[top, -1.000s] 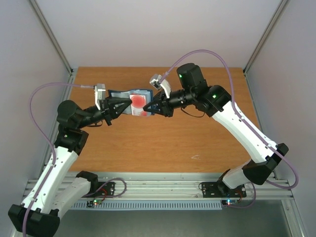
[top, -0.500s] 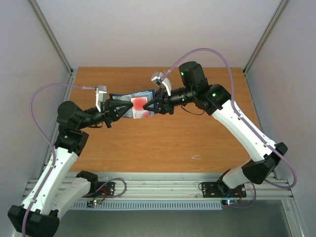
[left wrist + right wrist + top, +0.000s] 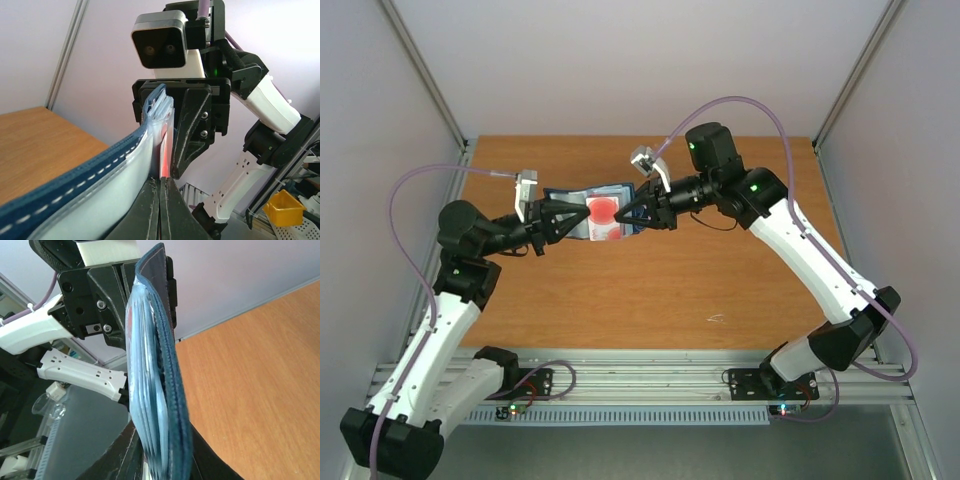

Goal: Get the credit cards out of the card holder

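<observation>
Upper centre overhead, the card holder is clamped aloft by the right gripper, the pale card pinched by the left gripper. Extraction is judged underway; a straight outward pull is needed.

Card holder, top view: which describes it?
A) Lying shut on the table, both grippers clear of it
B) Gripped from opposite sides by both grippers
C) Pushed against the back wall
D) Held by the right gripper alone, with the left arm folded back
B: the left gripper and right gripper meet at the card holder, with the red-circle card showing between them.
</observation>
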You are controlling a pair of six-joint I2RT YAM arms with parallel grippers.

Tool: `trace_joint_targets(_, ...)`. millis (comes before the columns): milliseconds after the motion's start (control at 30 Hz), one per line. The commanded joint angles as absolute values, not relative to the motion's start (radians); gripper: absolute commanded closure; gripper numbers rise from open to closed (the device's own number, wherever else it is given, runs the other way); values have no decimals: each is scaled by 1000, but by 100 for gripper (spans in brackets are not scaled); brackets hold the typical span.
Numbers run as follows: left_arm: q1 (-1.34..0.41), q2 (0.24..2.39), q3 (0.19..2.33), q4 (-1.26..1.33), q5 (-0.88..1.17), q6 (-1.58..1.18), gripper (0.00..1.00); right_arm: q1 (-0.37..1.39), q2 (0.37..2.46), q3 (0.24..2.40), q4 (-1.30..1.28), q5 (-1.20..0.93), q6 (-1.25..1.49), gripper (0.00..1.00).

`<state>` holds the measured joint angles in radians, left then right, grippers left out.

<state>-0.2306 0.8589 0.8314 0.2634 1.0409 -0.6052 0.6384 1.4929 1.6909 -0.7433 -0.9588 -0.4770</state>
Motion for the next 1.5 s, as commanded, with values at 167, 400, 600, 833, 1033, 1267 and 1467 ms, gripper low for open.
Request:
trace_joint_targets(167, -224, 855, 828, 361, 1108, -636, 100, 622, 1516, 1718, -795, -997, -485, 69)
trace_joint_targets(400, -224, 855, 827, 357, 1112, -630, 100, 612, 1517, 1728, -791, -1018, -474, 65)
trace_joint_targets(600, -224, 854, 828, 348, 1108, -619, 100, 587, 1510, 1727, -791, -1046, -465, 44)
trace_joint_targets(833, -224, 864, 832, 340, 1103, -612, 100, 587, 1515, 1724, -760, -1069, -442, 82)
trace_joint_targets(1033, -224, 857, 831, 323, 1098, -609, 100, 586, 1512, 1737, -820, -1043, -491, 99)
trace_joint_targets(1267, -215, 855, 838, 248, 1117, -553, 100, 529, 1486, 1737, -901, -1028, -553, 99)
trace_joint_targets(1467, -194, 854, 841, 136, 1080, -479, 100, 501, 1464, 1741, -948, -1009, -574, 99)
